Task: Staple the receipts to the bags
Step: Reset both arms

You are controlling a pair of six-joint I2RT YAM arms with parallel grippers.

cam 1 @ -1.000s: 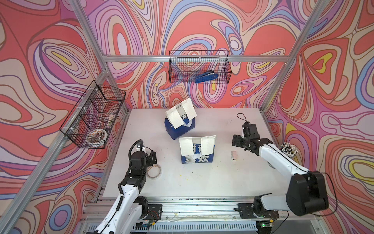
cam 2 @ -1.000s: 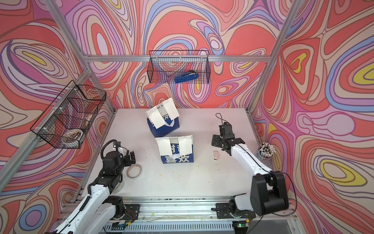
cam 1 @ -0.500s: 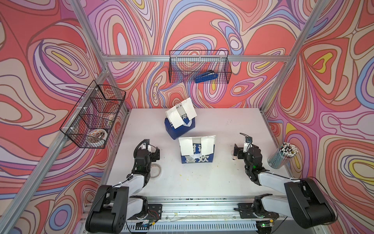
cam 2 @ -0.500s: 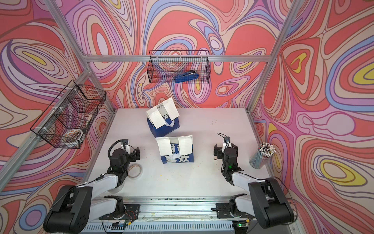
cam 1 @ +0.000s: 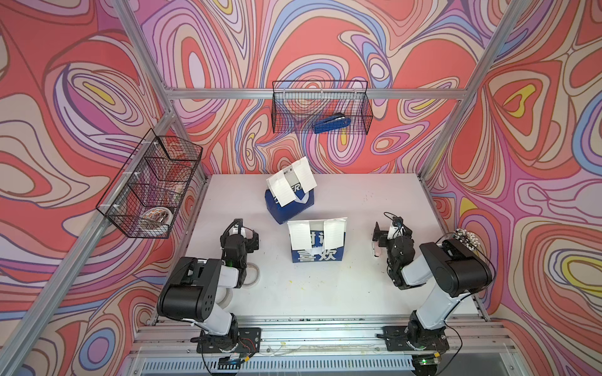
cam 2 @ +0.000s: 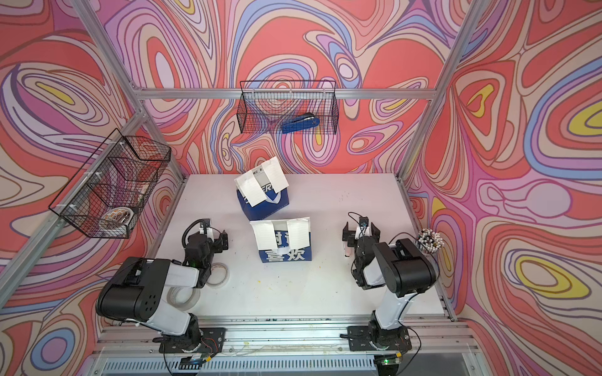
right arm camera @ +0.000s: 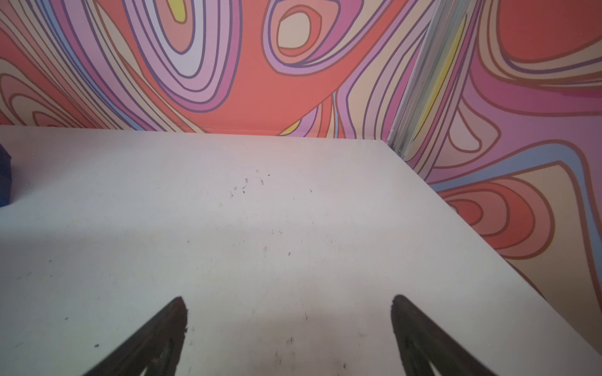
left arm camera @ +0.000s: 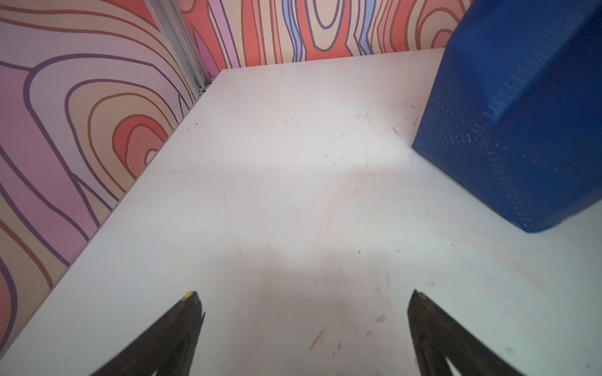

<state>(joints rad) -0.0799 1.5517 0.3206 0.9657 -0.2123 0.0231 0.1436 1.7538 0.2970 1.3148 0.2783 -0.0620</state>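
Both arms folded low at the near edge of the worktop [cam 1: 358, 293].

Left gripper [cam 1: 241, 235]: jaws spread wide, nothing between them, above bare worktop; the wrist view confirms it [left arm camera: 303, 295]. A tape roll [cam 2: 227, 276] lies just on the near side of it, partly under the arm.

Right gripper [cam 1: 392, 229]: jaws likewise spread and empty, also clear in its wrist view [right arm camera: 289, 299]. A small pale object [cam 1: 376, 249] lies on the worktop just beside it; I cannot tell what it is.

Between the grippers stands the near bag [cam 1: 317, 255], the one with Chinese characters, upright. Two receipts [cam 1: 299, 236] hang side by side from its top edge over its front face.

Behind it is the far bag [cam 1: 293, 208], turned at an angle, with two more slips [cam 1: 304, 177] on its upper part. Staples are too small to see.

On the back wall a blue stapler [cam 1: 332, 125] lies in the wire basket [cam 1: 321, 92].
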